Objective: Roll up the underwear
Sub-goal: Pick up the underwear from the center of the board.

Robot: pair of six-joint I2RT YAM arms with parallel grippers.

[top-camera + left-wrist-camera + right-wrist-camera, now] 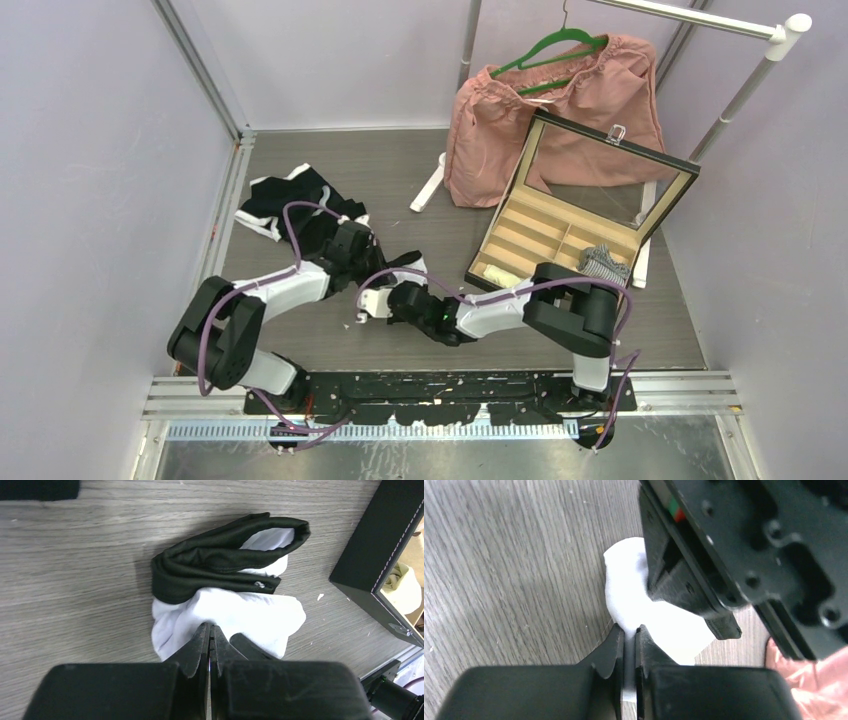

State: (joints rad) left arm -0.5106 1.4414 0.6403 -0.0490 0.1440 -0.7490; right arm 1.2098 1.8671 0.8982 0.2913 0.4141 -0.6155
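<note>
The white briefs [240, 615] lie bunched mid-surface, their black band folded loosely over the top. Mostly black briefs [290, 205] sit heaped toward the far left.

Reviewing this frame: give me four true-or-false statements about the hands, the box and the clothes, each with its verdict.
1. Only the right hand is shut on the white-and-black underwear. True.
2. The box has its lid closed. False: the lid stands open.
3. The pink garment lies folded inside the box. False: it hangs from a green hanger behind the box.
4. A dark underwear pile lies beyond the left hand. True.
</note>
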